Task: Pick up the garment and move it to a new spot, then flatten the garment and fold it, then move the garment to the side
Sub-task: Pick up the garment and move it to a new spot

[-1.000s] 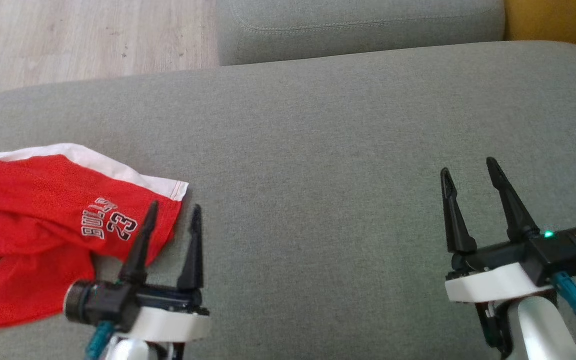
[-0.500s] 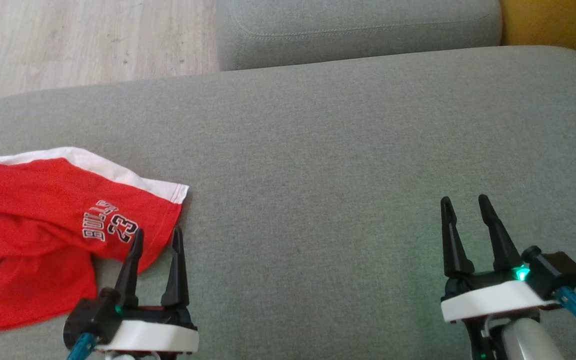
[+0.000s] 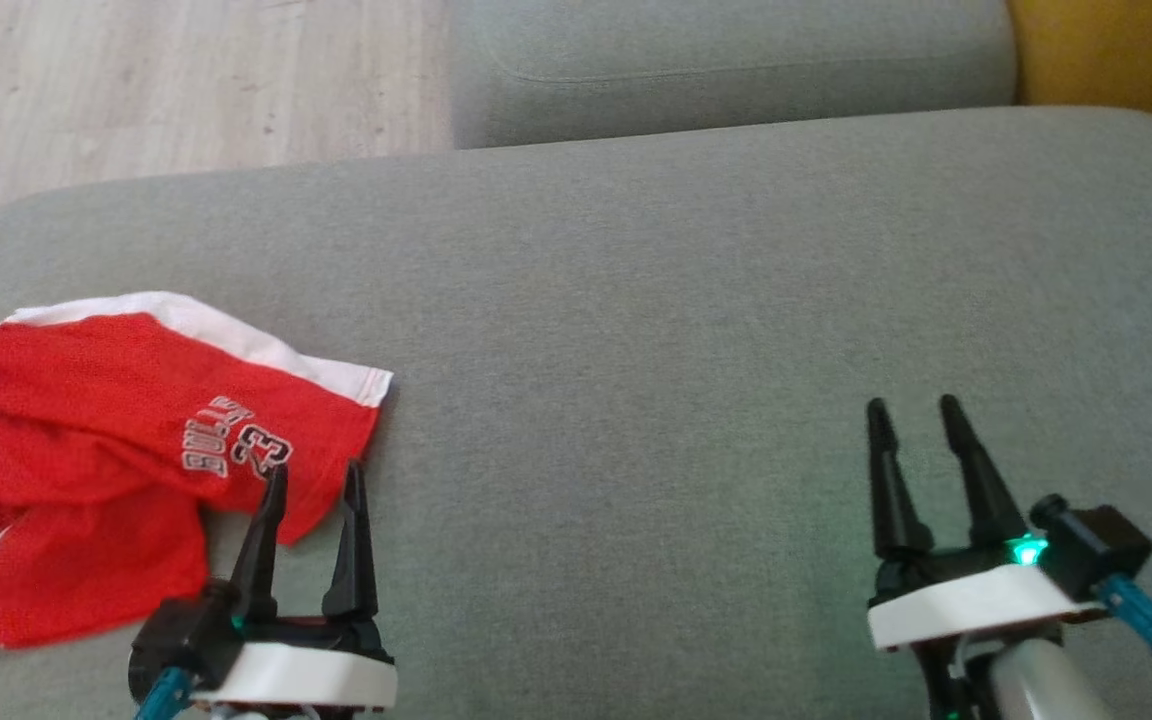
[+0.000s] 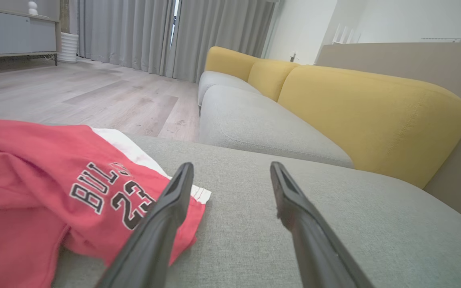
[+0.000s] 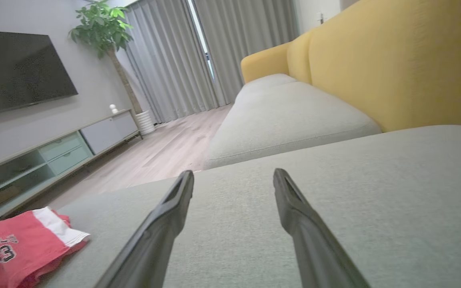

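The head camera looks down from high up onto the grey seat (image 3: 636, 300), with the wood floor (image 3: 136, 80) at the top. The left wrist camera sits low, close to the red garment (image 4: 34, 180), and looks along the seat toward the yellow sofa back (image 4: 354, 112). The right wrist camera sits low too, farther off. All three see seat and garment.

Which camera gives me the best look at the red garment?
The head view: the red garment lies on the grey cushion, almost all of it in frame. The left wrist view is closer, with the print sharp, but crops its left side. The right wrist view catches just a part at its lower left corner.
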Controlling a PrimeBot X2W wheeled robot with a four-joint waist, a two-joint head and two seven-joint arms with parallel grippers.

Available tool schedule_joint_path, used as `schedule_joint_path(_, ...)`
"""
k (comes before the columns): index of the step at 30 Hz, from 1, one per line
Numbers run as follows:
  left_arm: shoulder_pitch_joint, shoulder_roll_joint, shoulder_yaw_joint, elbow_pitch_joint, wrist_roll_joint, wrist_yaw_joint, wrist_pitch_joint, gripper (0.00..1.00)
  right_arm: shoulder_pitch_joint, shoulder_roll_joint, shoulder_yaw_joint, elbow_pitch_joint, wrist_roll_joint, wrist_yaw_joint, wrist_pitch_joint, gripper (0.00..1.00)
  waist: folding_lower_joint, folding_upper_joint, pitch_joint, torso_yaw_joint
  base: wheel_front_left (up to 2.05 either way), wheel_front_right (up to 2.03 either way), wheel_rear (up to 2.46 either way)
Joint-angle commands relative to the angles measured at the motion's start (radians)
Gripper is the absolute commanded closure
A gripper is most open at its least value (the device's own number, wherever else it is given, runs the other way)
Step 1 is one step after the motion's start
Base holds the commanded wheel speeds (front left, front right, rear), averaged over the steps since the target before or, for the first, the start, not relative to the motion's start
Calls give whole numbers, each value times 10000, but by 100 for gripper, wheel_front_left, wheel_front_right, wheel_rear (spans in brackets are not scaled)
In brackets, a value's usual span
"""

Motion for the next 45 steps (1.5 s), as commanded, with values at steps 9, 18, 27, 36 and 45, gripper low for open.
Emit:
schedule_joint_path(9,-118,-10,583,-284,26,215,-95,0,-131,-62,1108,-181,174,-7,-107,0,0,0,-363,1232,0,0,0)
schedule_joint_path(18,246,-10,889,-368,159,320,-95,0,119,-62,1634,-39,438,-7,-107,0,0,0,-723,2541,0,0,0)
schedule_joint_path(27,435,-10,1020,-516,257,279,-95,0,285,-62,2048,32,581,-7,-107,0,0,0,-850,3546,0,0,0)
schedule_joint_path(36,490,-10,1267,-693,246,288,-95,0,232,-62,2296,22,602,-7,-107,0,0,0,-661,3794,0,0,0)
schedule_joint_path(45,-434,84,2191,-755,760,24,-95,0,-356,-62,2116,-134,380,-7,-107,0,0,0,400,3238,0,0,0)
